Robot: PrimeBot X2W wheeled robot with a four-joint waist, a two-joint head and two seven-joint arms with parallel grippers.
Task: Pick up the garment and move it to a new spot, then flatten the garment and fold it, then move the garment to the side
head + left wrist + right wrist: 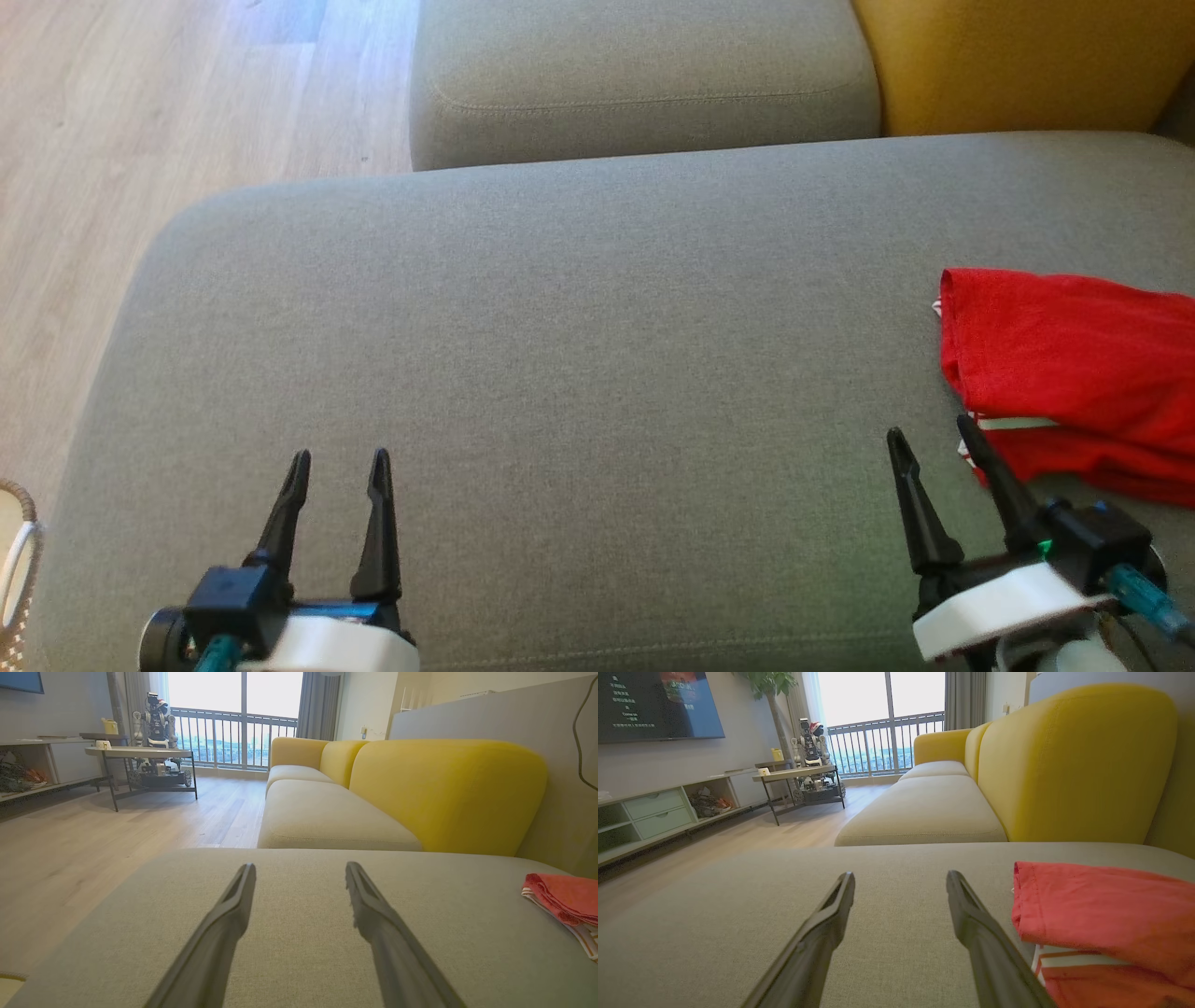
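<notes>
The red garment (1074,373) lies folded at the right edge of the grey sofa cushion (560,355), with a white striped layer showing under it. It also appears as the red garment (1106,919) at the right of the right wrist view and far right as the garment (565,898) in the left wrist view. My right gripper (934,434) is open, just left of the garment's near corner, nothing between its fingers. My left gripper (341,457) is open and empty over the cushion's near left part.
A second grey seat cushion (644,84) and a yellow backrest (1018,61) lie beyond. Wooden floor (140,140) runs along the left. A woven basket rim (19,551) sits at the lower left. A table (140,753) with a robot stands across the room.
</notes>
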